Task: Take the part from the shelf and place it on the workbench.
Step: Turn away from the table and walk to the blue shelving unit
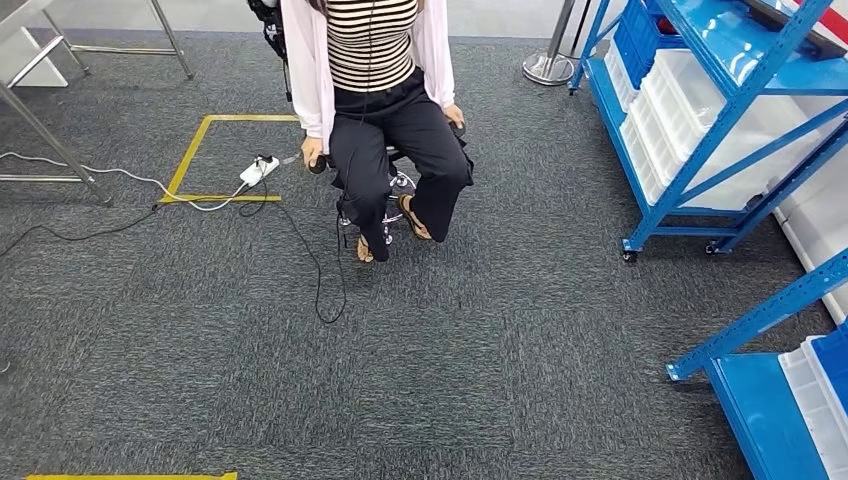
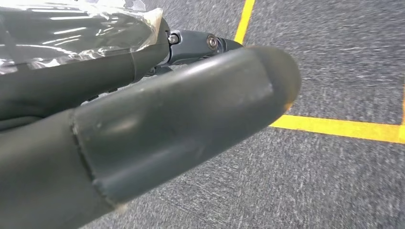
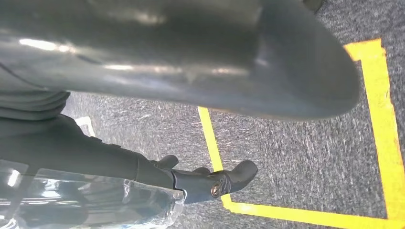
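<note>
A blue metal shelf [image 1: 740,90] stands at the right, with white bins [image 1: 690,110] and a blue bin [image 1: 635,35] on its lower levels. I cannot make out a part in them. A second blue shelf [image 1: 770,410] with bins is at the near right. My left hand [image 2: 157,133] hangs over grey carpet, its thumb thick in front and its dark fingers [image 2: 200,45] stretched out, with clear film wrapped around them and nothing held. My right hand [image 3: 191,57] hangs the same way, its fingers [image 3: 215,179] straight and holding nothing.
A person [image 1: 385,120] sits on a stool straight ahead. A white power strip [image 1: 258,170] and its cables trail over the carpet beside a yellow tape square [image 1: 200,150]. Metal frame legs [image 1: 50,140] stand at the far left, and a stanchion base [image 1: 548,68] is near the shelf.
</note>
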